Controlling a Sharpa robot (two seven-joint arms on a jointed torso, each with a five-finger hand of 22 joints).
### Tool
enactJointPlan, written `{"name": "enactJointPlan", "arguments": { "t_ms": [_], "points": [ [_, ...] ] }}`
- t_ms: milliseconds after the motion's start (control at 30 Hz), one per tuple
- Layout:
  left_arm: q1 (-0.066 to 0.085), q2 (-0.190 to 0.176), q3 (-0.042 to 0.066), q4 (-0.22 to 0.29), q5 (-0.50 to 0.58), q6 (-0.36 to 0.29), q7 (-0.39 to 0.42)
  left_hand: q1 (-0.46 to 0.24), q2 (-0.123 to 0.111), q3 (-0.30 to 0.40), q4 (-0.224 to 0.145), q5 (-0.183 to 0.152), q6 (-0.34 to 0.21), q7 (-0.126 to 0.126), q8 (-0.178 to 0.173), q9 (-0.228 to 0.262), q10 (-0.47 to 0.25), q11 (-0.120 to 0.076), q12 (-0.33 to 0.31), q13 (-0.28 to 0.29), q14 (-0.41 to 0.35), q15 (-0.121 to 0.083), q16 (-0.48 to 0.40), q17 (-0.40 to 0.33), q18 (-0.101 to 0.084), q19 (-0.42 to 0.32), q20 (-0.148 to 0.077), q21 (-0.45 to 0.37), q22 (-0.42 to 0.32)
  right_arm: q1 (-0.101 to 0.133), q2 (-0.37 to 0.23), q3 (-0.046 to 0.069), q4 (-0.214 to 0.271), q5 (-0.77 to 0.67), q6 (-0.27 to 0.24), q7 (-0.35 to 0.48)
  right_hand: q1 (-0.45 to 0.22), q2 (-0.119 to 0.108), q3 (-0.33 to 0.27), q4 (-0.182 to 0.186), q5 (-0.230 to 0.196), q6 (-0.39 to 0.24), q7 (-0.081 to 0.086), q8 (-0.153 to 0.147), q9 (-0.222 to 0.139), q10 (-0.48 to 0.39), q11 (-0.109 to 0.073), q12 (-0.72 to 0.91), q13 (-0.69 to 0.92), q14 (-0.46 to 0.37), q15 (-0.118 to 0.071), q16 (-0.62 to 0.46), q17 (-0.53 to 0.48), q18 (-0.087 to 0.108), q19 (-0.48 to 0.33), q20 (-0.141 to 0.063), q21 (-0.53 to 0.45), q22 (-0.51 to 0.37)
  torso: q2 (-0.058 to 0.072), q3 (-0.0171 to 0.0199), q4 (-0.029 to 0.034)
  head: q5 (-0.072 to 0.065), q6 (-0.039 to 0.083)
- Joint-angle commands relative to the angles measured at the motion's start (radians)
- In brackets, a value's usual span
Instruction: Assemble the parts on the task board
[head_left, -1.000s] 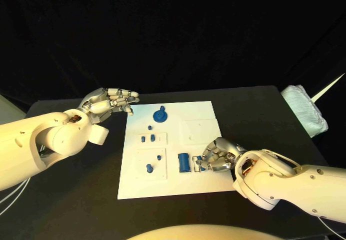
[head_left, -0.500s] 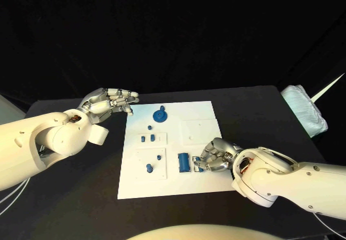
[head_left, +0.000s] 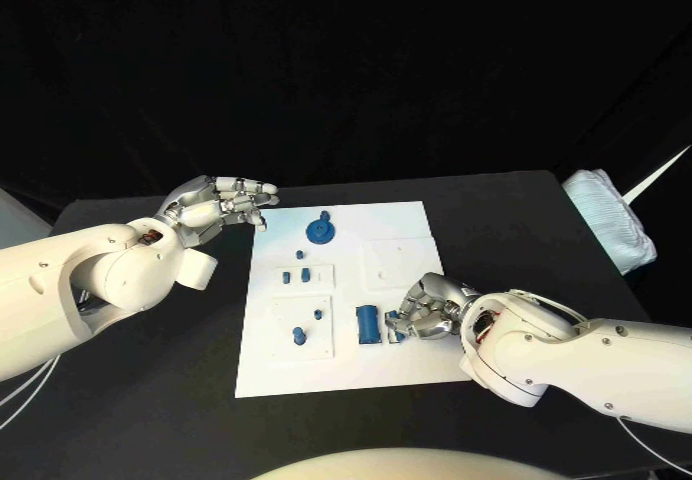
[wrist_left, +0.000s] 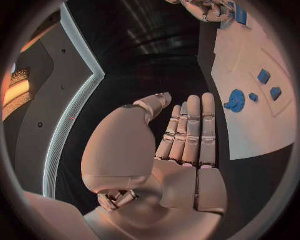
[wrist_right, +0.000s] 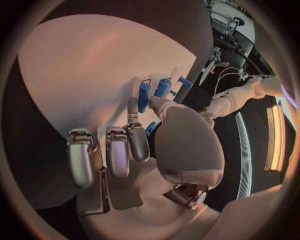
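1. The black surface (head_left: 173, 380) carries the white task board (head_left: 397, 365), unmoved.
2. The left hand (head_left: 219, 205) still hovers off the board's far corner, released, fingers straight.
3. The right hand (head_left: 430, 308) has crept toward the upright blue part (head_left: 369, 325); whether it grips a small piece, I cannot tell.

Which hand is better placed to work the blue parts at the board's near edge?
Right. The right hand is already over the task board beside the long blue part; the left hand hovers off its far corner.
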Motion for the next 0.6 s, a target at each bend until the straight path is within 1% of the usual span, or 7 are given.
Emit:
{"name": "enactJointPlan", "arguments": {
  "t_ms": [33, 267, 433, 600],
  "points": [
    [0.001, 0.0, 0.001, 0.003, 0.006, 0.016, 0.003, -0.004, 0.008, 0.002, 0.005, 0.004, 0.004, 0.0, 0.002, -0.001, -0.007, 0.003, 0.004, -0.001, -0.005, 0.001, -0.005, -0.001, 0.014, 0.008, 0.001, -0.004, -0.001, -0.002, 0.005, -0.001, -0.001, -0.014, 0.012, -0.007, -0.011, -0.002, -0.008, 0.0, -0.008, 0.003, -0.002, 0.001, -0.001, 0.044, -0.002, 0.003, 0.167, 0.099, -0.002, 0.006, 0.239, -0.007, 0.105, -0.003, 0.004, 0.263, 0.0, 0.0008, 0.0006, 0.001, -0.001],
    [0.001, -0.001, 0.001, 0.004, 0.006, 0.015, 0.002, -0.004, 0.008, 0.002, 0.005, 0.004, 0.004, 0.0, 0.002, -0.001, -0.007, 0.003, 0.004, -0.001, -0.005, 0.001, -0.005, -0.001, 0.014, 0.008, 0.001, -0.004, -0.001, -0.002, 0.009, -0.001, 0.001, -0.015, 0.018, -0.003, -0.016, -0.004, -0.011, 0.0, -0.015, 0.003, -0.002, 0.001, -0.001, 0.044, -0.002, 0.004, 0.167, 0.099, -0.002, 0.006, 0.24, -0.007, 0.105, -0.003, 0.004, 0.263, 0.0, 0.0004, -0.0006, 0.002, -0.002],
    [0.001, -0.001, 0.001, 0.004, 0.006, 0.014, 0.002, -0.005, 0.008, 0.001, 0.006, 0.004, 0.004, 0.001, 0.002, -0.001, -0.007, 0.003, 0.005, -0.001, -0.006, 0.001, -0.005, -0.001, 0.014, 0.009, 0.001, -0.005, -0.002, -0.002, 0.007, -0.001, -0.001, -0.015, 0.035, -0.006, -0.034, -0.007, -0.023, 0.002, -0.042, 0.003, -0.001, 0.0, -0.002, 0.043, -0.001, 0.0, 0.167, 0.098, -0.001, 0.005, 0.238, -0.007, 0.105, -0.002, 0.004, 0.263, -0.001, 0.0, -0.0003, 0.002, -0.004],
    [0.001, -0.001, 0.001, 0.003, 0.007, 0.014, 0.001, -0.005, 0.008, 0.001, 0.006, 0.004, 0.004, 0.001, 0.002, -0.001, -0.007, 0.003, 0.005, -0.001, -0.006, 0.001, -0.005, -0.001, 0.014, 0.009, 0.001, -0.005, -0.002, -0.002, 0.005, -0.001, 0.0, -0.016, 0.044, -0.008, -0.034, -0.006, -0.024, 0.002, -0.043, 0.003, -0.001, 0.0, -0.002, 0.044, -0.001, 0.002, 0.168, 0.098, -0.001, 0.005, 0.239, -0.007, 0.105, -0.002, 0.004, 0.263, -0.001, 0.0004, -0.0011, 0.002, -0.006]
  ]
}}
